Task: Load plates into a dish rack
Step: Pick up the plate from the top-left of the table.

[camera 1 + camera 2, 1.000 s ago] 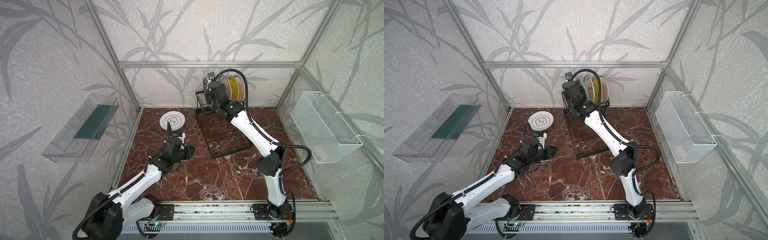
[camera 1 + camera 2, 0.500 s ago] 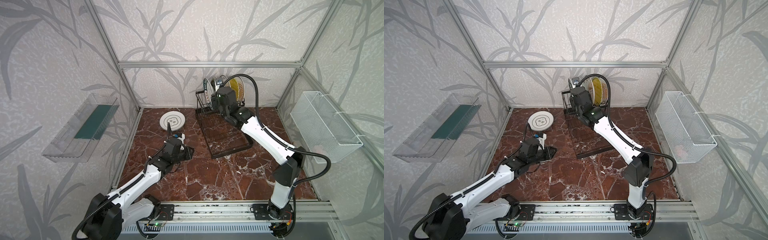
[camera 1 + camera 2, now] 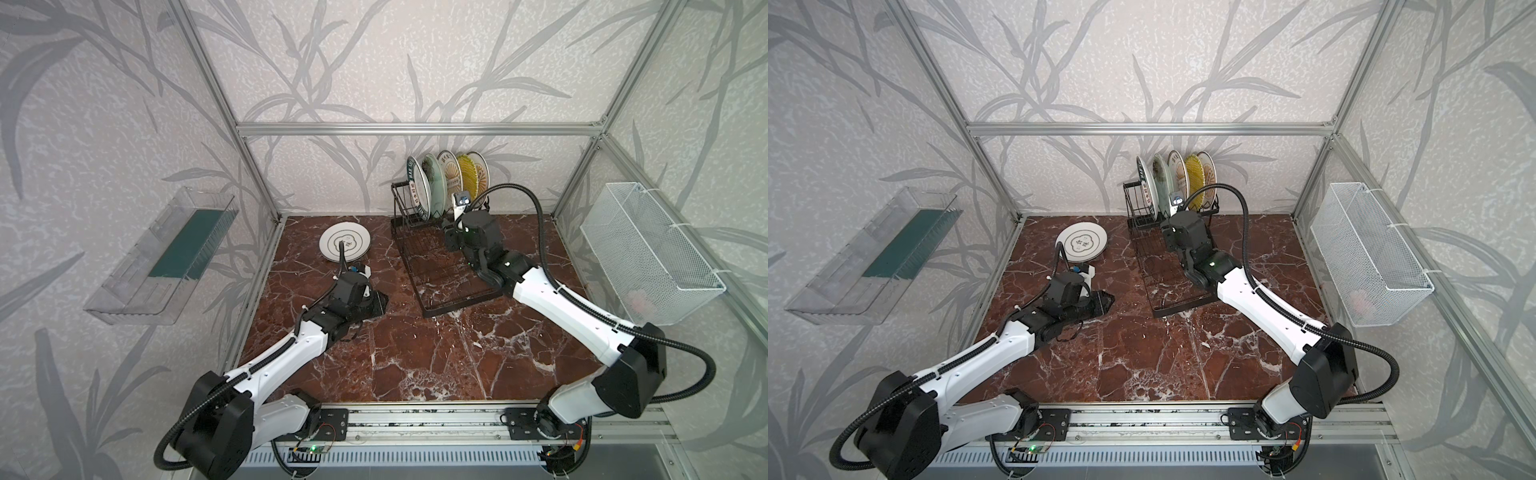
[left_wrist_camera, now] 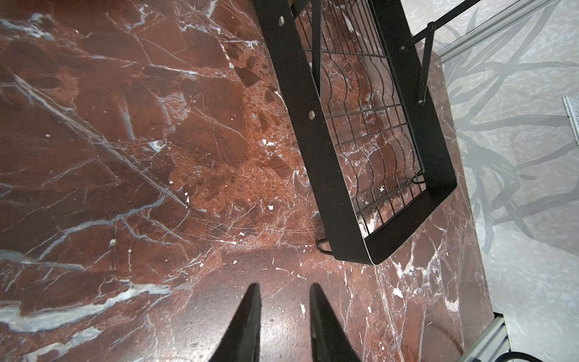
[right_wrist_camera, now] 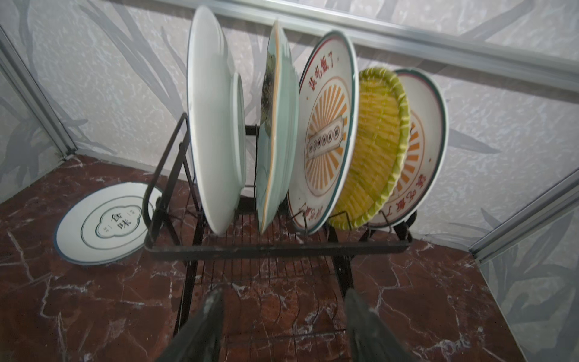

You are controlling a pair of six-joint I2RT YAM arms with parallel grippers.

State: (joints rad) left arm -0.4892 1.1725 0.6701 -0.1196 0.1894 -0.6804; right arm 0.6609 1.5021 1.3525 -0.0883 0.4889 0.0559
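The black wire dish rack [image 3: 453,270] [image 3: 1169,274] stands at the back of the marble table. Several plates stand upright in its slots: a white one back-on [image 5: 216,125], a mint one [image 5: 279,125], a sunburst one [image 5: 329,125], a yellow one [image 5: 376,141] and a second sunburst one [image 5: 423,141]. A white plate with a ringed emblem [image 3: 345,242] [image 3: 1082,242] [image 5: 106,222] lies flat left of the rack. My right gripper [image 5: 283,291] hovers over the rack's flat tray, open and empty. My left gripper [image 4: 283,286] [image 3: 384,300] is low over bare marble near the rack's front corner [image 4: 376,250], open with a narrow gap and empty.
A white mesh basket [image 3: 648,253] hangs on the right wall. On the left wall hangs a clear plastic tray [image 3: 166,253]. Aluminium frame posts [image 3: 249,174] mark the back corners, and the arms' mounting rail [image 3: 415,419] runs along the front edge.
My right arm has drawn back and down from the top of the rack, its jaws wider apart, leaving a plate standing there. The left arm has hardly moved, and its jaws have opened a little.
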